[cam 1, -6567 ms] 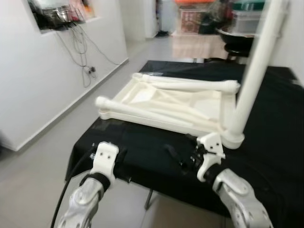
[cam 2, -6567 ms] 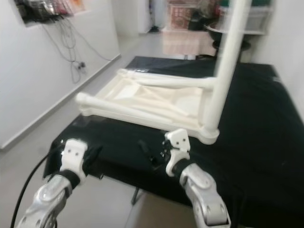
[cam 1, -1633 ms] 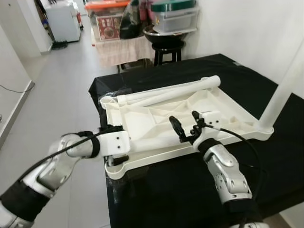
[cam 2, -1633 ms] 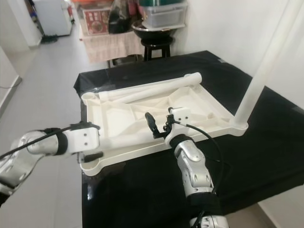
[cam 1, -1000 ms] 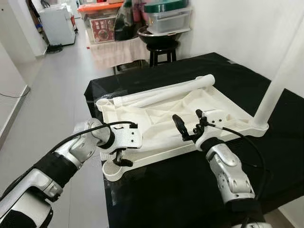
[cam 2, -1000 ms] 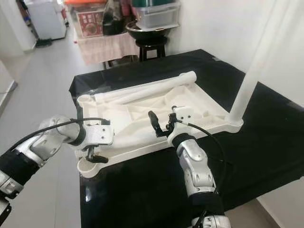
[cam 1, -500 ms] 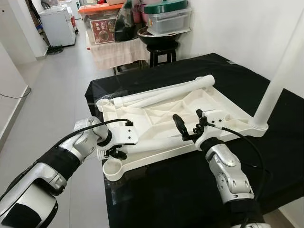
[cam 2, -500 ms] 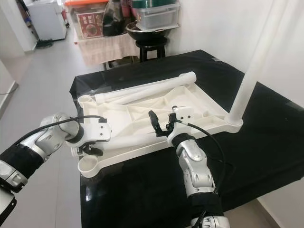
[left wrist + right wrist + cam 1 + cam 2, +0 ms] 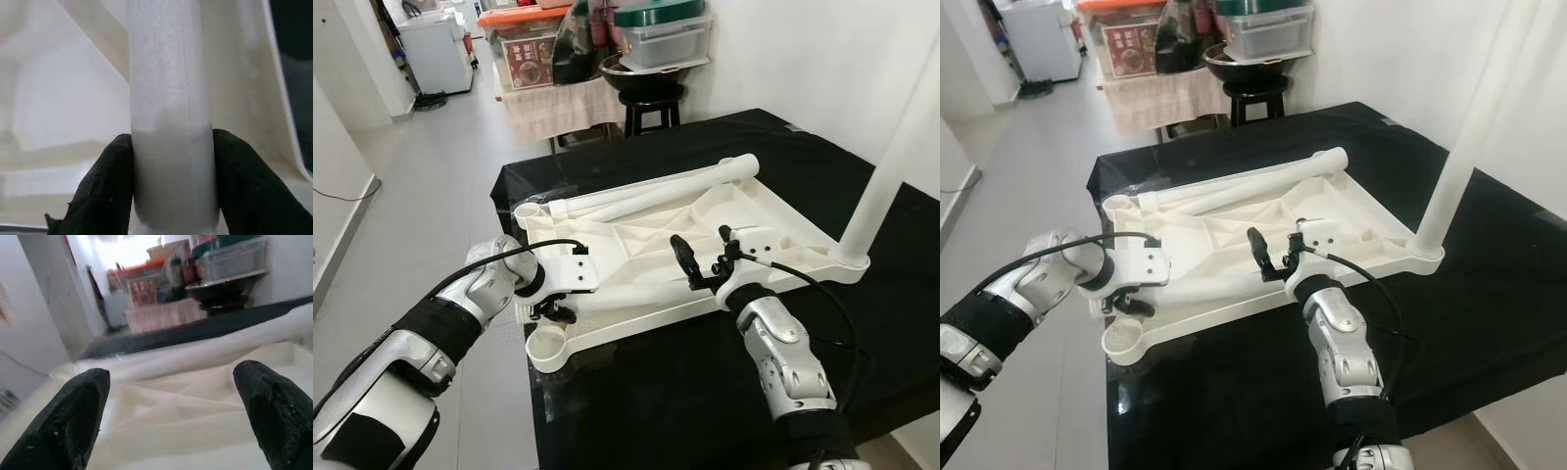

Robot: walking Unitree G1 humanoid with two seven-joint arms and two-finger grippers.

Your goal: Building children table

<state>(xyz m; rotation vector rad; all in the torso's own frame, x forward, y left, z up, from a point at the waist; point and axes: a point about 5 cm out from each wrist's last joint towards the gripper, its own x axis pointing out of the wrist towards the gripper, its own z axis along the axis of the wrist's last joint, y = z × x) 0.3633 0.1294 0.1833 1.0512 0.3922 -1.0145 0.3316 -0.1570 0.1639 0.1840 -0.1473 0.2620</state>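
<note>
Two fingers of my left gripper [image 9: 171, 186] clamp a white table leg [image 9: 168, 98] lying on the upturned tabletop [image 9: 636, 245]; right gripper [image 9: 701, 262] fingers apart above it.

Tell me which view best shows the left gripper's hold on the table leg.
The left wrist view: both black fingers press against the white leg between them. The eye views show the left gripper at the upturned tabletop's near corner, the hold itself hidden.

Your robot's silver arms carry black sleeve bands, white wrist housings and thin black cables behind each black-fingered claw [image 9: 703, 260].
</note>
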